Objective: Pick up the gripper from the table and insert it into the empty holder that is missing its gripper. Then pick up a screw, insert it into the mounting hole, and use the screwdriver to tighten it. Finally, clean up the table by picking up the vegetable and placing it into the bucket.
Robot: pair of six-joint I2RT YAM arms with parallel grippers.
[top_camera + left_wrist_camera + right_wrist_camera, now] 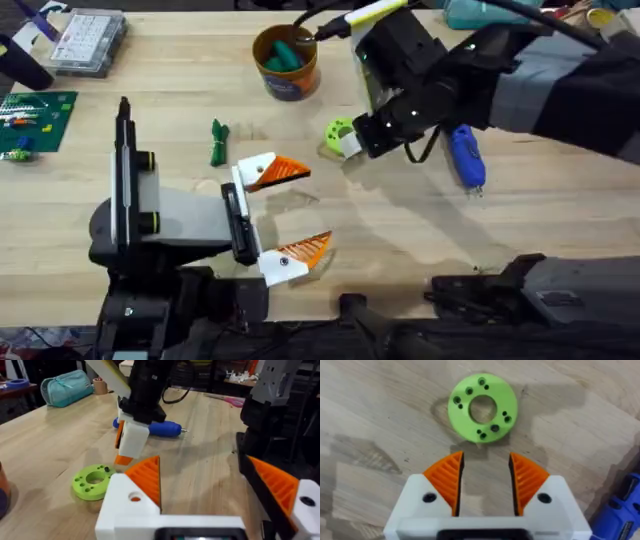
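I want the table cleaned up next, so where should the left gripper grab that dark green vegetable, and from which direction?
Take the vegetable at its pinched middle, coming straight down from above, fingers either side. It lies flat on the table, clear of the bucket, just beyond the open left gripper.

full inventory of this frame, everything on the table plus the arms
bucket: 1, orange-brown with blue band, far centre, green items inside
vegetable: 1, dark green, on the table left of centre
ring: 1, lime green, flat, centre, under the right gripper
screwdriver: 1, blue, right of the ring
clear box: 1, compartmented, far left
green board: 1, left edge
teal pouch: 1, far edge
table: 1, light wood
left gripper: white with orange pads, open, near centre
right gripper: white with orange pads, open, beside the ring
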